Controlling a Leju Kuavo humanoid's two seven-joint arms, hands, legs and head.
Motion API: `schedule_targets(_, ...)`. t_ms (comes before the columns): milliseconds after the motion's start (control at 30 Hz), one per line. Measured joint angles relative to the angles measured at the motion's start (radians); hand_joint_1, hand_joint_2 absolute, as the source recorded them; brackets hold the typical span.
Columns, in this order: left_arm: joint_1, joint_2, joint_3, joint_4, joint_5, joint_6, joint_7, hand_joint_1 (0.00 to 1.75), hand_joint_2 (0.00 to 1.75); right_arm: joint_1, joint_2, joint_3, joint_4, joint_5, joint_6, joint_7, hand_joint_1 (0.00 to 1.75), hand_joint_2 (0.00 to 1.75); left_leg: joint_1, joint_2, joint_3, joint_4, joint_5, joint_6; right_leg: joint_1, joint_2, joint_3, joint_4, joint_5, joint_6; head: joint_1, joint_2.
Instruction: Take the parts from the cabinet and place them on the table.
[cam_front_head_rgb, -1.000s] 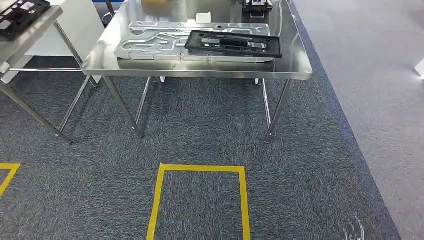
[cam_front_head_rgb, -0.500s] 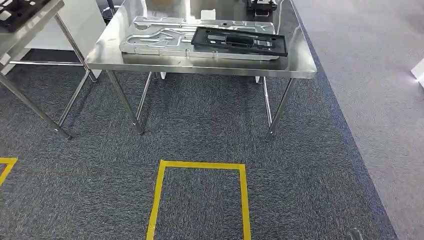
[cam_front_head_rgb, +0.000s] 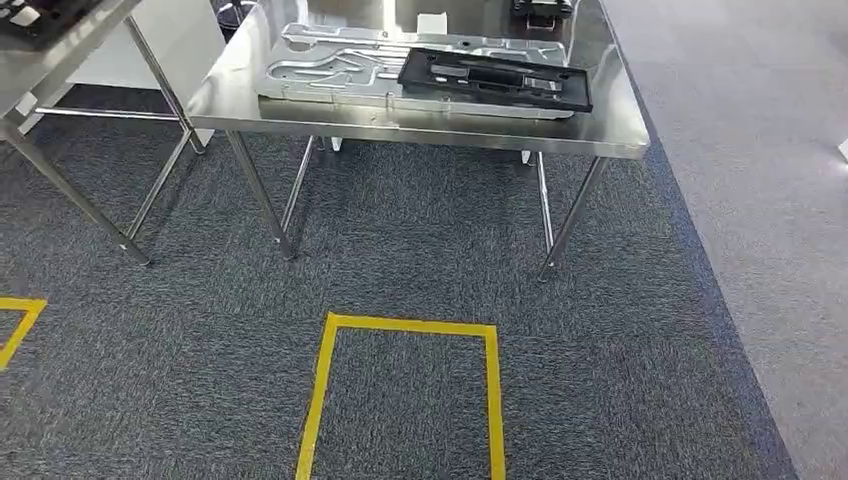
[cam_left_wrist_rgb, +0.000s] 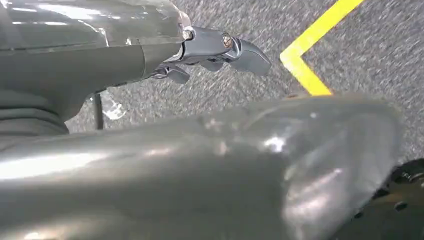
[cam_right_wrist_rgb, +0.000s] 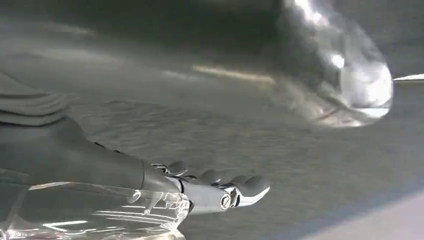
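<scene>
A shiny steel desk (cam_front_head_rgb: 300, 110) is standing on dark carpet (cam_front_head_rgb: 400, 230). A silver part (cam_front_head_rgb: 330, 70) is lying flat on it, and a black part (cam_front_head_rgb: 495, 78) is resting on top of the silver one. No writing is showing on them. Yellow tape (cam_front_head_rgb: 410, 326) is marking a box on the floor. The left robot hand (cam_left_wrist_rgb: 215, 50) and the right robot hand (cam_right_wrist_rgb: 215, 190) are hanging over the floor, fingers loose and apart, holding nothing.

Looks like a factory demo floor: stainless steel counter (cam_front_head_rgb: 300, 115) holding stamped metal parts (cam_front_head_rgb: 340, 70), grey carpet tiles (cam_front_head_rgb: 420, 240), yellow floor tape (cam_front_head_rgb: 405, 325) marking a standing spot.
</scene>
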Motion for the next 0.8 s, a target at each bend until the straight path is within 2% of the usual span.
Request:
schedule_targets(33,0.000,0.000,-0.001,0.000,0.000,-0.001,0.000,0.00,0.00,-0.011,0.000,-0.018,0.035,0.012,0.000,0.012,0.00,0.00,0.001,-0.007,0.000,0.001,0.000,-0.002,-0.004,0.000,0.010,-0.025,0.031,0.002,-0.001,0.000)
schedule_targets(67,-0.001,0.000,-0.001,0.000,-0.001,-0.002,0.000,0.00,0.00,-0.021,0.000,-0.029,0.056,0.021,0.000,0.019,0.00,0.00,0.002,-0.016,0.002,0.002,0.000,-0.005,-0.007,0.001,0.038,-0.083,0.074,0.002,-0.001,0.000)
schedule_targets(100,-0.002,0.000,-0.002,0.000,-0.002,-0.006,0.000,0.00,0.00,-0.030,0.000,-0.046,0.090,0.034,0.002,0.031,0.00,0.00,0.003,-0.026,0.004,0.003,0.000,-0.009,-0.010,0.008,0.077,-0.165,0.120,0.001,0.000,0.000)
schedule_targets(133,-0.004,0.000,-0.002,0.000,-0.004,-0.010,0.000,0.00,0.00,-0.042,0.000,-0.065,0.123,0.050,0.002,0.042,0.00,0.00,0.004,-0.037,0.006,0.007,-0.002,-0.016,-0.015,0.041,0.130,-0.277,0.169,-0.001,0.000,0.000)
schedule_targets(167,-0.005,0.000,-0.003,0.000,-0.006,-0.011,0.002,0.00,0.00,-0.049,0.000,-0.080,0.150,0.064,0.002,0.050,0.00,0.00,0.002,-0.042,-0.002,0.009,-0.002,-0.023,-0.016,0.075,0.140,-0.300,0.149,-0.002,-0.001,0.000)
schedule_targets(233,-0.010,0.000,-0.005,0.000,-0.009,-0.012,0.002,0.00,0.00,-0.071,0.000,-0.111,0.202,0.092,0.002,0.060,0.00,0.00,0.001,-0.058,-0.009,0.012,0.000,-0.041,-0.007,0.055,0.135,-0.303,0.155,-0.009,-0.003,0.000)
schedule_targets(267,-0.008,0.000,-0.006,0.000,-0.011,-0.013,0.003,0.00,0.00,-0.085,0.000,-0.130,0.229,0.109,0.003,0.067,0.00,0.00,0.006,-0.067,-0.010,0.008,0.004,-0.050,-0.001,0.046,0.136,-0.302,0.155,-0.018,-0.002,0.000)
schedule_targets(300,-0.007,0.002,-0.007,0.000,-0.012,-0.013,0.005,0.00,0.00,-0.095,0.001,-0.144,0.250,0.125,0.003,0.074,0.00,0.00,0.007,-0.076,-0.011,0.007,0.006,-0.058,-0.006,0.038,0.136,-0.307,0.160,-0.027,-0.002,0.000)
schedule_targets(333,-0.006,0.004,-0.008,0.000,-0.015,-0.013,0.008,0.00,0.00,-0.106,0.002,-0.159,0.270,0.143,0.005,0.087,0.00,0.00,0.011,-0.063,-0.012,0.018,-0.002,-0.061,-0.011,0.024,0.137,-0.316,0.167,-0.039,-0.003,0.000)
schedule_targets(367,-0.006,0.005,-0.009,0.000,-0.019,-0.013,0.011,0.00,0.00,-0.115,0.002,-0.176,0.291,0.165,0.006,0.098,0.00,0.00,0.009,-0.023,-0.030,0.055,-0.033,-0.062,-0.008,0.014,0.136,-0.317,0.168,-0.048,-0.008,0.000)
schedule_targets(400,-0.010,0.006,-0.009,0.000,-0.019,-0.012,0.017,0.00,0.00,-0.125,0.002,-0.196,0.316,0.185,0.006,0.111,0.00,0.00,0.009,-0.003,-0.065,0.131,-0.081,-0.067,-0.005,-0.001,0.134,-0.316,0.168,-0.052,-0.012,0.000)
schedule_targets(467,-0.014,0.008,-0.010,0.000,-0.021,-0.011,0.020,0.00,0.00,-0.142,0.002,-0.230,0.360,0.206,0.007,0.126,0.00,0.00,0.010,0.007,-0.135,0.289,-0.151,-0.074,0.000,-0.027,0.132,-0.315,0.166,-0.056,-0.011,0.000)
schedule_targets(500,-0.012,0.008,-0.010,0.000,-0.021,-0.011,0.024,0.00,0.00,-0.150,0.002,-0.250,0.381,0.220,0.008,0.133,0.00,0.00,0.011,0.009,-0.154,0.333,-0.158,-0.076,0.003,-0.039,0.132,-0.314,0.165,-0.057,-0.012,0.000)
schedule_targets(533,-0.010,0.008,-0.010,0.000,-0.023,-0.011,0.026,0.00,0.00,-0.160,0.002,-0.265,0.399,0.232,0.008,0.135,0.00,0.00,0.012,0.012,-0.145,0.321,-0.139,-0.077,0.004,-0.051,0.133,-0.312,0.163,-0.058,-0.011,0.000)
schedule_targets(567,-0.008,0.008,-0.011,0.000,-0.023,-0.011,0.028,0.00,0.00,-0.170,0.002,-0.282,0.417,0.242,0.010,0.137,0.00,0.00,0.012,0.016,-0.114,0.261,-0.101,-0.076,0.005,-0.061,0.134,-0.310,0.161,-0.056,-0.012,0.000)
schedule_targets(600,-0.008,0.010,-0.011,0.000,-0.023,-0.011,0.029,0.00,0.00,-0.178,0.002,-0.295,0.432,0.248,0.011,0.139,0.00,0.00,0.012,0.025,-0.065,0.169,-0.055,-0.074,0.005,-0.071,0.137,-0.307,0.157,-0.054,-0.012,0.000)
schedule_targets(633,-0.009,0.011,-0.011,0.000,-0.023,-0.011,0.029,0.00,0.00,-0.184,0.002,-0.303,0.441,0.250,0.011,0.140,0.00,0.00,0.011,0.052,-0.017,0.082,-0.018,-0.070,0.006,-0.081,0.140,-0.304,0.152,-0.051,-0.012,0.000)
schedule_targets(667,-0.012,0.011,-0.013,0.000,-0.023,-0.010,0.029,0.00,0.00,-0.188,0.002,-0.310,0.450,0.253,0.011,0.142,0.00,0.00,0.007,0.104,0.004,0.033,-0.028,-0.064,0.009,-0.090,0.141,-0.301,0.148,-0.047,-0.012,0.000)
schedule_targets(700,-0.016,0.013,-0.015,0.000,-0.023,-0.010,0.030,0.00,0.00,-0.191,0.002,-0.320,0.458,0.256,0.012,0.143,0.00,0.00,0.000,0.096,0.000,0.026,-0.025,-0.053,0.017,-0.098,0.141,-0.295,0.143,-0.040,-0.012,0.000)
schedule_targets(733,-0.017,0.013,-0.017,0.000,-0.023,-0.010,0.030,0.00,0.00,-0.196,0.002,-0.326,0.466,0.262,0.014,0.143,0.00,0.00,0.000,0.083,-0.004,0.030,-0.023,-0.048,0.017,-0.106,0.142,-0.296,0.144,-0.036,-0.007,0.000)
schedule_targets(767,-0.015,0.013,-0.018,0.000,-0.026,-0.010,0.030,0.00,0.00,-0.201,0.002,-0.331,0.471,0.269,0.014,0.145,0.00,0.00,-0.002,0.076,-0.008,0.031,-0.023,-0.046,0.016,-0.115,0.143,-0.297,0.144,-0.033,-0.007,0.000)
schedule_targets(800,-0.012,0.014,-0.018,0.000,-0.030,-0.012,0.035,0.00,0.00,-0.211,0.002,-0.348,0.485,0.293,0.016,0.158,0.00,0.00,-0.003,0.063,-0.011,0.028,-0.021,-0.039,0.017,-0.124,0.145,-0.299,0.144,-0.028,-0.008,0.000)
